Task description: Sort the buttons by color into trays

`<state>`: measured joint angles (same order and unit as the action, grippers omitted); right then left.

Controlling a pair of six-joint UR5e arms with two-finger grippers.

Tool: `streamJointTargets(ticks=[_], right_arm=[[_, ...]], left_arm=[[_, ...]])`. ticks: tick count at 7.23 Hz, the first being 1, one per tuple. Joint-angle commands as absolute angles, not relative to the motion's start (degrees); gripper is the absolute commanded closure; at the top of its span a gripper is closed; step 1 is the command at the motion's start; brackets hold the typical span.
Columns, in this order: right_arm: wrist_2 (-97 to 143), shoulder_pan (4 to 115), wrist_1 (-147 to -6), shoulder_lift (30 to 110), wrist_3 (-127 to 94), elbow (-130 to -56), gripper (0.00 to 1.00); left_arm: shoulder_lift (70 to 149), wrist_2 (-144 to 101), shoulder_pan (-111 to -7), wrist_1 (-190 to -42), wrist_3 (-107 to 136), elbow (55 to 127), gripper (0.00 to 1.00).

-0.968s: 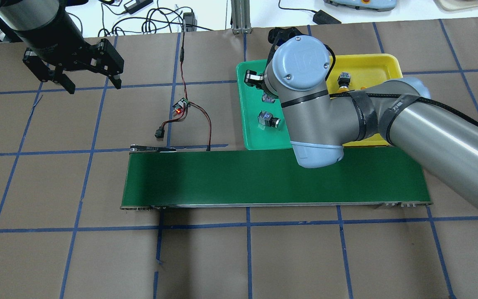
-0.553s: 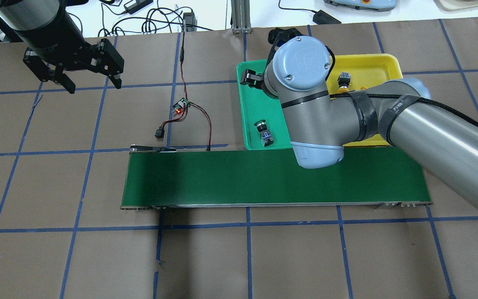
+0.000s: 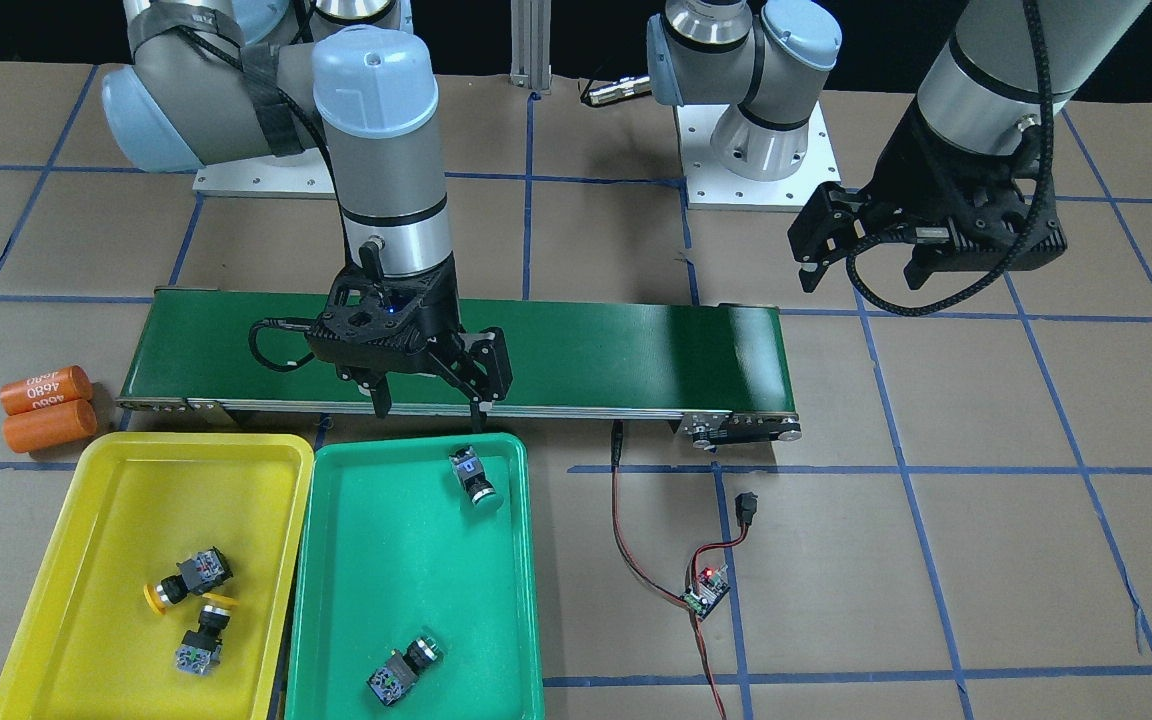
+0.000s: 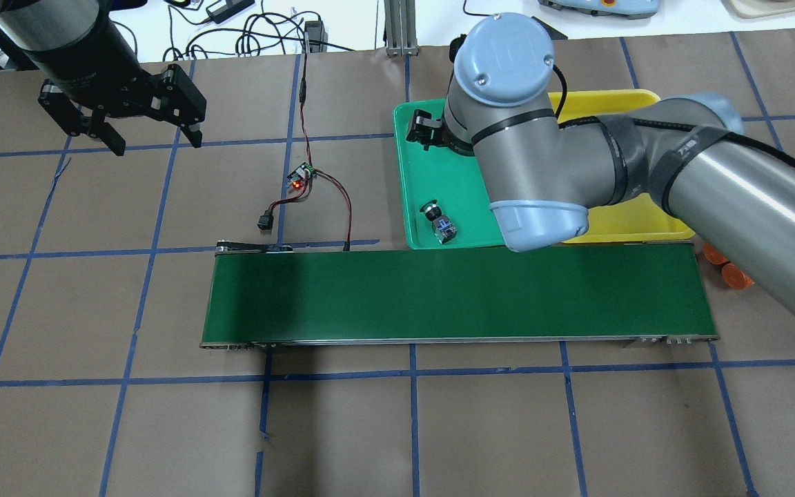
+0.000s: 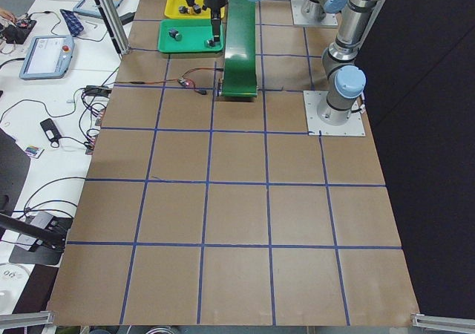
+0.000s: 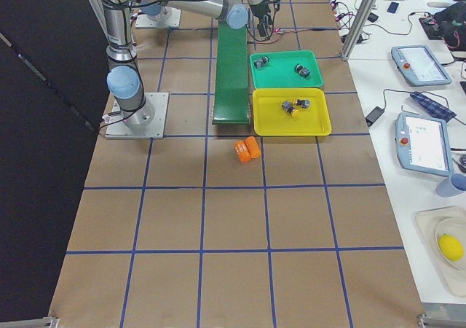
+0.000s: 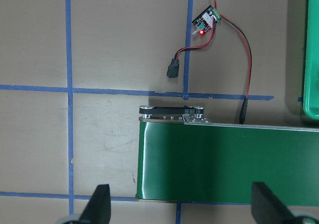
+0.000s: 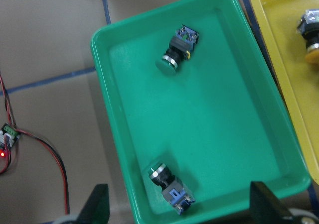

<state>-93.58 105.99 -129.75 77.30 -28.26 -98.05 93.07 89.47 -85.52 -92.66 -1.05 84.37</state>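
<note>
Front-facing view: right pincer (image 3: 428, 412) is spread wide, empty, above green tray (image 3: 336, 560) robot-side rim; green-capped button (image 3: 472, 477), black-grey body, lies on its side inside, near that rim. Overhead view: left pincer (image 4: 157, 145) is spread wide, empty, well apart

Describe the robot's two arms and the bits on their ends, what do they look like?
The left arm and right arm are silvery-grey tubes with pale-blue rounded joint caps. Black braided cables run along them. The left tool and right tool are black, angular, two-fingered.
</note>
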Motion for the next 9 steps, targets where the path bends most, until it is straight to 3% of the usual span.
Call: streamJointTargets(ticks=[1, 2, 9], right_arm=[[-92.0, 103.8, -106.7, 77.7, -24.2, -90.6, 0.0], [-91.1, 103.0, -97.0, 77.8, -23.3, -90.6, 0.0], [-90.9, 95.4, -92.0, 85.1, -13.5, -91.0, 0.0]], left_arm=[[93.1, 89.5, -85.6, -92.6, -1.1, 84.4, 0.0], [93.1, 89.5, -85.6, -92.6, -1.1, 84.4, 0.0], [93.1, 89.5, -85.6, -92.6, -1.1, 84.4, 0.0]])
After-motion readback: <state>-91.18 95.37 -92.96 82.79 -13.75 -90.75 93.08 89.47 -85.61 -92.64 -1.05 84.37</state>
